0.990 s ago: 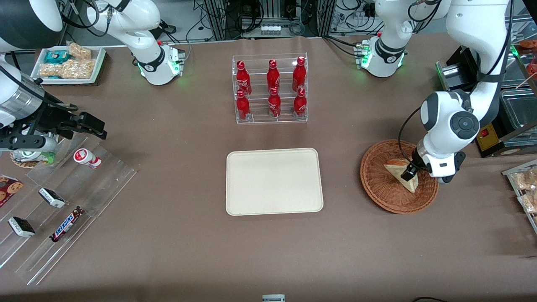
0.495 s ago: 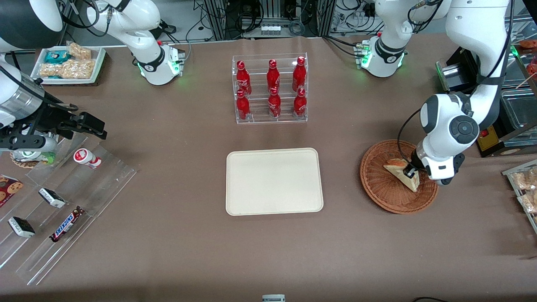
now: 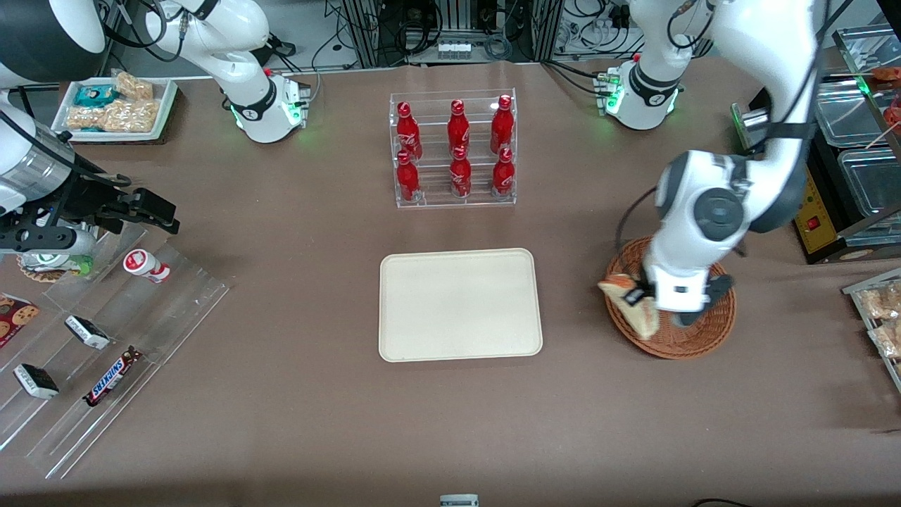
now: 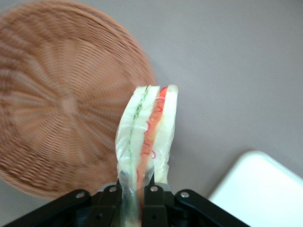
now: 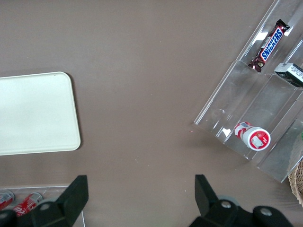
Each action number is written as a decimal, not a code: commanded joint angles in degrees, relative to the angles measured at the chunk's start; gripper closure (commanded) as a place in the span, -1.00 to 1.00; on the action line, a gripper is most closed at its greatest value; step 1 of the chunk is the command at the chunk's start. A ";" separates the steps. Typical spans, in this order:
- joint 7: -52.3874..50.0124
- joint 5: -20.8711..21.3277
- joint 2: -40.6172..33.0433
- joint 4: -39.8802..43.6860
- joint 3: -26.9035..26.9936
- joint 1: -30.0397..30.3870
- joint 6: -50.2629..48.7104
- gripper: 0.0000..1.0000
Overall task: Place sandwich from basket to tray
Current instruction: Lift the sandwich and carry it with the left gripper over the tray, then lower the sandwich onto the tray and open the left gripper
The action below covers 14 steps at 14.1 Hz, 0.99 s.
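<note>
Front view: black gripper (image 3: 637, 296) pinches the white triangle sandwich (image 3: 628, 307) over the brown wicker basket's (image 3: 693, 338) edge; the flat cream tray (image 3: 460, 304) lies toward the parked arm.

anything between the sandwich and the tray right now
Nothing visible. The tool is shut on the sandwich, lifted at the basket edge nearest the tray; only bare table lies between them.

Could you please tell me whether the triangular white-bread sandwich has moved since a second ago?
Yes. The triangular white-bread sandwich, held in the left claw, has shifted from the round brown wicker basket's middle to its rim nearest the cream rectangular tray.
</note>
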 commanded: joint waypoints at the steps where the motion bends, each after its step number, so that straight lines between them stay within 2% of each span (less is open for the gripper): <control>1: 0.10 -0.05 7.28 8.49 0.49 -7.03 -1.16 0.88; 5: 0.28 0.21 15.89 18.69 0.49 -15.56 -0.89 0.88; 8: 0.28 0.39 21.17 23.36 0.58 -21.45 0.77 0.89; 14: -1.04 0.39 26.64 27.68 0.58 -25.59 4.46 0.83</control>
